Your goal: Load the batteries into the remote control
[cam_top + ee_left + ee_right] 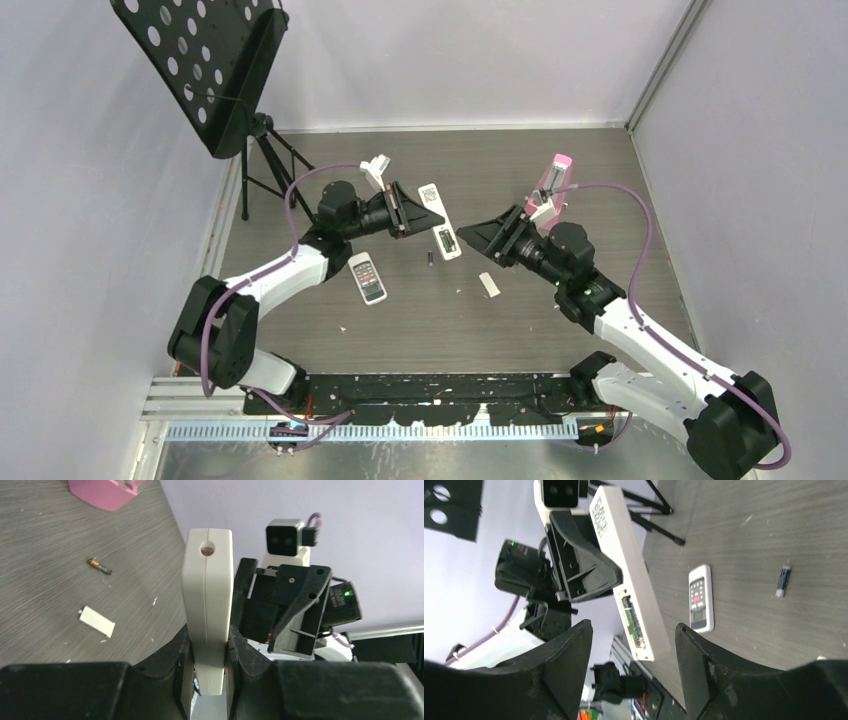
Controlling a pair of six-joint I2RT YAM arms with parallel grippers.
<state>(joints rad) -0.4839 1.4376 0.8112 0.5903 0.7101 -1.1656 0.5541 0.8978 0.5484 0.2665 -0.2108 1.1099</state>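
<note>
— Where is the remote control?
— The short, wide white remote control with a dark panel of coloured buttons [367,278] lies face up on the grey wood-grain tabletop [450,330], at about 7 o'clock from the left claw [408,212] in the top view. Neither claw touches it.

— What does the left claw have?
— It is pinching a longer slim white plastic remote [440,222] by its broad faces. The left wrist view shows it squeezed edge-on between the black fingers [170,655]. In the right wrist view its back shows an open battery bay [631,622] near the lower end.

— And the right claw?
— The right claw [482,235] is spread wide with nothing between its fingers. It is at 3 o'clock from the slim remote, near it but apart.

— Any batteries?
— I can make out two small cylindrical batteries, one dark with a lighter tip [430,260] and one copper and black. The dark one lies on the tabletop at 3 o'clock from the remote control.

— What else is there?
— A small flat white rectangular cover piece [487,284] lies at 4 o'clock from the dark battery. A pink-and-white object [550,185] is at 1 o'clock from the right claw. A black perforated music stand on a tripod [205,60] is in the 10 o'clock corner.
</note>
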